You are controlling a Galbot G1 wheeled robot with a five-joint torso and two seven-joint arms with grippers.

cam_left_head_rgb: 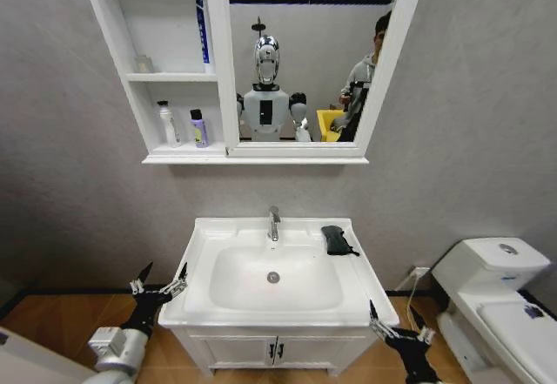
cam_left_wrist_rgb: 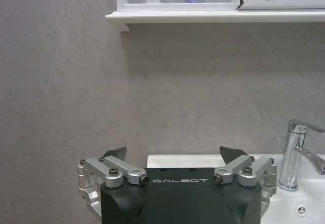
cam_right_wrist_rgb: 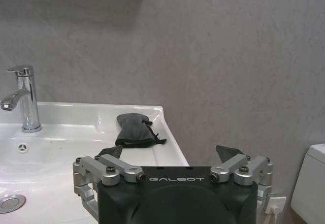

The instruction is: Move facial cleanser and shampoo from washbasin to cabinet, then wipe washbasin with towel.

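A grey-walled bathroom, seen from my head camera: the white washbasin (cam_left_head_rgb: 278, 310) stands against the wall on a low vanity (cam_left_head_rgb: 274, 349) with black handles, a white toilet (cam_left_head_rgb: 496, 301) off to its right. Above hangs the cabinet (cam_left_head_rgb: 170, 70), its stacked shelves joined to a white-framed mirror (cam_left_head_rgb: 305, 53).

On the cabinet's lowest shelf I can see two bottles side by side: a white bottle (cam_left_head_rgb: 168, 124) toward the shelf's left and a purple bottle (cam_left_head_rgb: 199, 129) with a dark cap just beside it, nearer the mirror's frame. A blue tube (cam_left_head_rgb: 202, 27) stands upright in the shelf above, against the mirror-side wall, and a small clear jar (cam_left_head_rgb: 144, 64) sits at that shelf's left edge.

The black towel (cam_left_head_rgb: 336, 239) lies crumpled on the washbasin's back right corner, right of the chrome tap (cam_left_head_rgb: 273, 223), which rises from the middle of the back edge. The oval bowl holds nothing but its drain (cam_left_head_rgb: 273, 277).

My left gripper (cam_left_head_rgb: 159, 281) hangs low just outside the washbasin's front left corner, fingers spread apart and holding nothing. My right gripper (cam_left_head_rgb: 399, 324) hangs low off the front right corner, likewise spread wide and empty; from its wrist camera the towel (cam_right_wrist_rgb: 133, 129) sits ahead of the parted fingertips (cam_right_wrist_rgb: 109, 151), well apart from them.
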